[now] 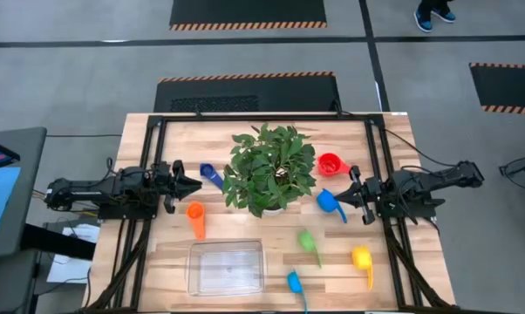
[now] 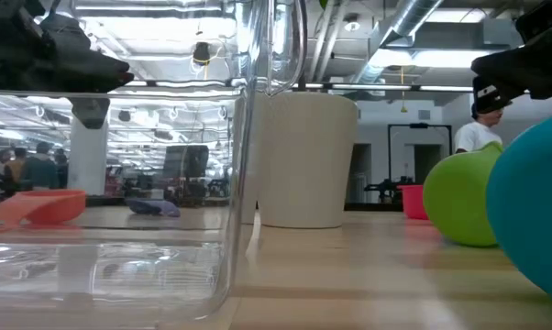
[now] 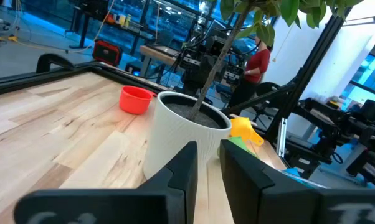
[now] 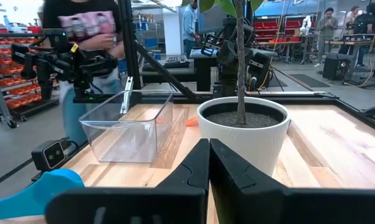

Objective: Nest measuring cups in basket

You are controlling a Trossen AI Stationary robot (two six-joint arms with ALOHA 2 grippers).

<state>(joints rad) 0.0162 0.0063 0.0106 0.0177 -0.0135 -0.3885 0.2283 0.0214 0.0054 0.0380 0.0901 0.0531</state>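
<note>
we see the table [image 1: 158,139] from above with a potted plant [image 1: 269,167] near its middle and the cups spread around it. the clear basket [image 1: 226,268] sits by the table's near edge, left of centre, and holds no cup. the orange cup [image 1: 196,215] lies just beyond the basket's far left corner. the dark blue cup [image 1: 212,174] lies beside the plant on its left side. the red cup [image 1: 330,163] is by the plant on the right, toward the far edge, and the blue cup [image 1: 330,203] lies just nearer than it, also touching the leaves' outline from above. the green cup [image 1: 308,242] sits to the right of the basket, the light blue cup [image 1: 294,282] close to the near edge, and the yellow cup [image 1: 362,259] toward the near right corner. we can count seven cups.

the left gripper [image 1: 195,184] hangs over the left part of the table, pointing at the plant, with its fingers narrowly apart and holding nothing. the right gripper [image 1: 341,194] hangs over the right part, just beside the blue cup, its fingers pressed together and empty. in the right wrist view the white pot [image 4: 243,132] stands straight ahead with the basket off to one side.
</note>
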